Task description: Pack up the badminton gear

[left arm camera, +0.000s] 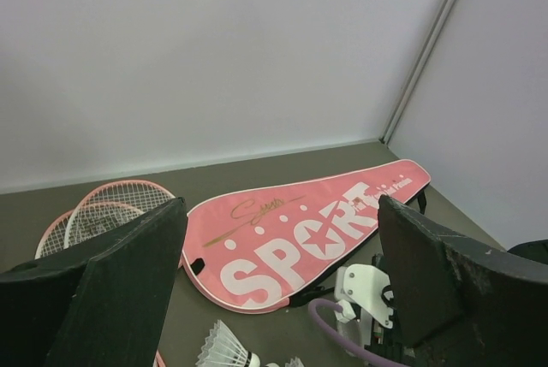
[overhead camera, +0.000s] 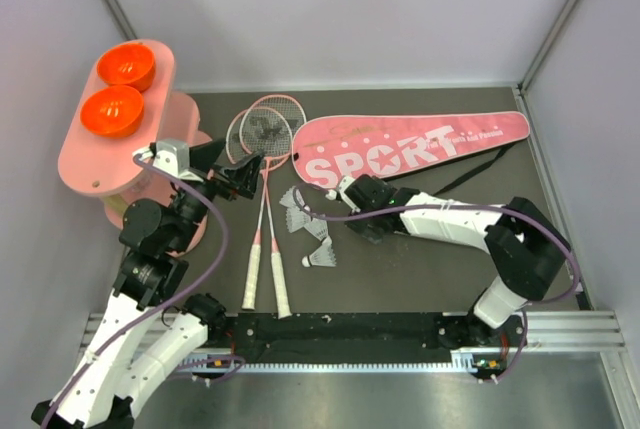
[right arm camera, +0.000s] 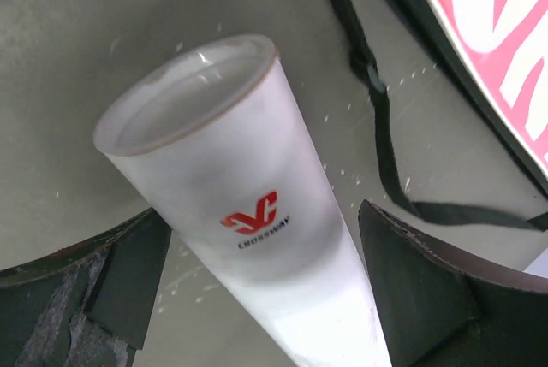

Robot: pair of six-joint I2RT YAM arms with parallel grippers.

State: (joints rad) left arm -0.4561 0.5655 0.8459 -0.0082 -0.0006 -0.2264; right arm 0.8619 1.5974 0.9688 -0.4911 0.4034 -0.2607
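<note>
Where the stand [overhead camera: 85, 159] sits: well left of the bag [overhead camera: 410, 144], at the left edge of the surface [overhead camera: 420, 279], with two orange bowls [overhead camera: 112, 109] on top.
Left jaws: wide, nothing between them, by the racket heads and left of the bag's round end.
Rackets [overhead camera: 263, 131]: two, pink-framed, heads overlapping just left of the bag's round end, white handles [overhead camera: 251, 279] running toward the near edge.
Shuttlecocks [overhead camera: 300, 214]: a loose white cluster on the surface, nearer than the bag's round end, just right of the racket shafts.
Right jaws: wide, one on each side of the tube, a gap showing at the right one; on the near side of the bag's round end.
Tube [right arm camera: 248, 204]: white with a red logo, tilted, open end toward the wrist camera, beside the bag's strap.
Strap [right arm camera: 377, 127]: black, lying loose along the bag's near edge.
Bag: flat on the surface, lettered "SPORT", round end left, narrow end pointing right.
</note>
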